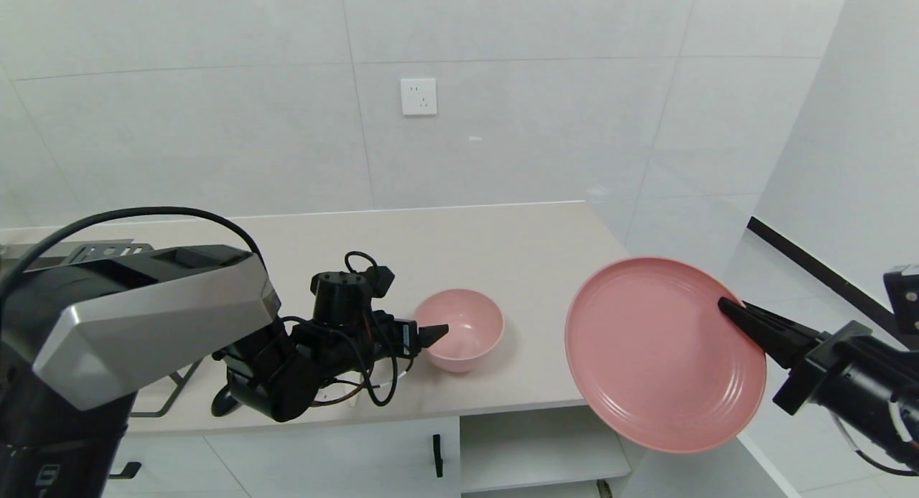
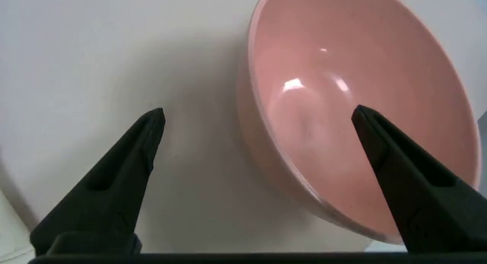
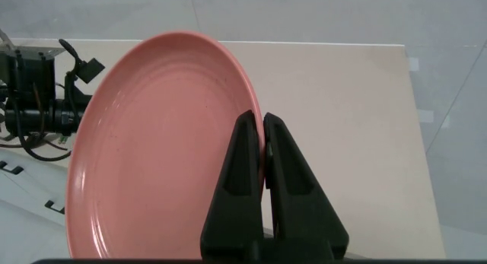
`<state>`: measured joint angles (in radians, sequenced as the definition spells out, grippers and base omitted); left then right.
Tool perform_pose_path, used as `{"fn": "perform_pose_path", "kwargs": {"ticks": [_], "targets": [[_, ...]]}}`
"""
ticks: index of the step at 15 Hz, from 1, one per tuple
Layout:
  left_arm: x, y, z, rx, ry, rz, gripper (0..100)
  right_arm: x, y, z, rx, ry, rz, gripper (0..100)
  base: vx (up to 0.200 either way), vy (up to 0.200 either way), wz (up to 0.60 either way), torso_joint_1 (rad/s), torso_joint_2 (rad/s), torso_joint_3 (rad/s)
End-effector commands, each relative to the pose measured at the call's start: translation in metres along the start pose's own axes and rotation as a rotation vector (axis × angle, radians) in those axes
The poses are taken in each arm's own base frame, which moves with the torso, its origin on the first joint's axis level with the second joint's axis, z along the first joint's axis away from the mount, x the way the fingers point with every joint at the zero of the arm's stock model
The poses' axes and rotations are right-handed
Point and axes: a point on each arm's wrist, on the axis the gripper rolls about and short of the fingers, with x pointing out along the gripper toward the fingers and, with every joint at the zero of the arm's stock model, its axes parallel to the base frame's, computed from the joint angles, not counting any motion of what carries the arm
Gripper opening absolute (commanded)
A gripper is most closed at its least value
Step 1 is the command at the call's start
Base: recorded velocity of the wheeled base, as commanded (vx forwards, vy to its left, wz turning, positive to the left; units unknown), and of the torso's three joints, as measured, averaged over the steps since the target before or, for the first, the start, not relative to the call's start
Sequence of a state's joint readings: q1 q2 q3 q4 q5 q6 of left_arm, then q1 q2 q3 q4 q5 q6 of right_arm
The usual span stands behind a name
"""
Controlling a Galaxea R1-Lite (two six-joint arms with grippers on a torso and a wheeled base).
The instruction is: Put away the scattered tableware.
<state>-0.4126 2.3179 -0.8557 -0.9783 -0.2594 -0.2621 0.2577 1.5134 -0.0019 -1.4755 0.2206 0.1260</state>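
Left hand [image 1: 436, 333] [image 2: 259, 112] is hanging low over the worktop [image 1: 467, 247] at the pink bowl [image 1: 463, 329] [image 2: 358, 104], with its fingers spread wide. In the left wrist view one finger [image 2: 403, 188] is lying over the bowl's hollow and the other [image 2: 114, 180] over bare worktop, so the bowl's rim is sitting between them. Contact with the rim cannot be told.

The bowl is standing upright on the worktop, near its front edge and towards the middle.

Right hand [image 1: 725, 306] [image 3: 256, 119] is pinching the rim of the pink plate [image 1: 660, 354] [image 3: 152, 142], its fingers closed narrow on the edge. The plate is hanging in the air, tilted steeply with its face towards the head camera, at the worktop's right end and partly past its front corner. It is well apart from the bowl.

A wall socket [image 1: 418, 96] is sitting on the tiles behind, and an open shelf [image 1: 538, 448] is showing under the worktop
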Motion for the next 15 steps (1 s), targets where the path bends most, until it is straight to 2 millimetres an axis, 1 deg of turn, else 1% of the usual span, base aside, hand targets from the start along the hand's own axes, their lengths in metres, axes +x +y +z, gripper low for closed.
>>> {"fn": "perform_pose_path", "kwargs": {"ticks": [1, 3, 5, 6, 8, 10, 12, 13, 14, 15], "targets": [[0.002, -0.001, -0.005, -0.001, 0.018, -0.002, 0, 0.0, 0.0, 0.0, 0.0, 0.001, 0.0, 0, 0.0, 0.0, 0.0, 0.0, 0.0, 0.0], [0.002, -0.002, -0.004, 0.0, 0.015, -0.001, 0, 0.0, 0.0, 0.0, 0.0, 0.002, 0.0, 0, 0.0, 0.0, 0.0, 0.0, 0.0, 0.0], [-0.004, -0.002, 0.002, 0.006, -0.007, 0.0, 0, 0.0, 0.0, 0.0, 0.0, 0.002, 0.0, 0, 0.0, 0.0, 0.0, 0.0, 0.0, 0.0], [-0.008, -0.002, 0.006, 0.008, -0.021, -0.001, 0, 0.0, 0.0, 0.0, 0.0, 0.002, 0.0, 0, 0.0, 0.0, 0.0, 0.0, 0.0, 0.0], [-0.019, -0.007, 0.023, 0.019, -0.072, -0.007, 0, 0.0, 0.0, 0.0, 0.0, 0.001, 0.0, 0, 0.0, 0.0, 0.0, 0.0, 0.0, 0.0], [-0.038, -0.015, 0.034, 0.03, -0.108, -0.017, 0, 0.0, 0.0, 0.0, -0.002, 0.001, 0.0, 0, 0.0, 0.0, 0.0, 0.0, 0.0, 0.0], [-0.068, -0.027, 0.042, 0.092, -0.155, -0.041, 0, 0.001, 0.0, 0.001, -0.004, -0.004, 0.001, 0, 0.0, 0.0, 0.0, 0.0, 0.0, 0.0], [-0.076, -0.031, 0.04, 0.115, -0.167, -0.053, 0, 0.001, 0.0, 0.0, -0.005, -0.002, 0.002, 0, 0.0, 0.0, 0.0, 0.0, 0.0, 0.0], [-0.097, -0.038, 0.035, 0.158, -0.232, -0.101, 0, 0.003, 0.0, 0.002, -0.036, -0.008, 0.006, 0, 0.0, 0.0, 0.0, 0.0, 0.0, 0.0], [-0.101, -0.038, 0.033, 0.162, -0.254, -0.107, 0, 0.004, 0.0, 0.002, -0.038, -0.009, 0.006, 0, 0.0, 0.0, 0.0, 0.0, 0.0, 0.0]]}}
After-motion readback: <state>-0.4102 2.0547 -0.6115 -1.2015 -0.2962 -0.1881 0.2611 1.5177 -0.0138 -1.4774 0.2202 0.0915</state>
